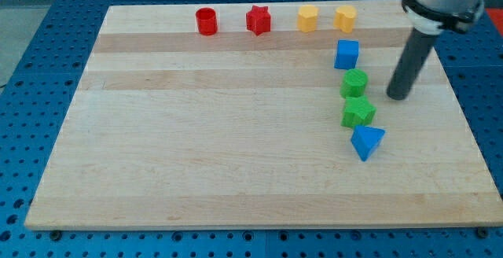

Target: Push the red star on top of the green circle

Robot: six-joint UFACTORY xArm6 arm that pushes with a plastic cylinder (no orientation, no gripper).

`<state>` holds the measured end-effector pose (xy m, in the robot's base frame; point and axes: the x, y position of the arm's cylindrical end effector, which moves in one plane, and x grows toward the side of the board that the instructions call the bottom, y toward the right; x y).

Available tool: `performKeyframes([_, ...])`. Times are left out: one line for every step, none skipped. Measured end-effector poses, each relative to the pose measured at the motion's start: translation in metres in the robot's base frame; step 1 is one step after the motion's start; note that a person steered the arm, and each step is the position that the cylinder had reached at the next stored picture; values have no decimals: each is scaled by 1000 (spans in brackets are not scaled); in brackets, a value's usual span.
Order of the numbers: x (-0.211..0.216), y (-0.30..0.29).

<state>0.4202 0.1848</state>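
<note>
The red star point(258, 20) lies near the view's top edge of the wooden board, a little right of a red cylinder point(206, 21). The green circle point(354, 82) sits at the right, below a blue cube point(346, 54) and above a green star point(358, 112). My tip point(398, 95) rests on the board just right of the green circle, apart from it, and far to the right of and below the red star.
Two yellow blocks point(307, 18) point(345, 18) lie right of the red star along the top edge. A blue triangle point(366, 141) lies below the green star. The wooden board point(196, 148) rests on a blue perforated table.
</note>
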Motion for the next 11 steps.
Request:
performKeyframes([-7,-118])
performKeyframes([-23,-194])
performKeyframes([-36,-146])
performKeyframes([-75,-153])
performKeyframes([-121,-160])
performKeyframes([-142,-140])
performKeyframes([-183,-153])
performKeyframes([-207,-184])
performKeyframes([-206,-210])
performKeyframes([-166,-196])
performKeyframes([-176,-186])
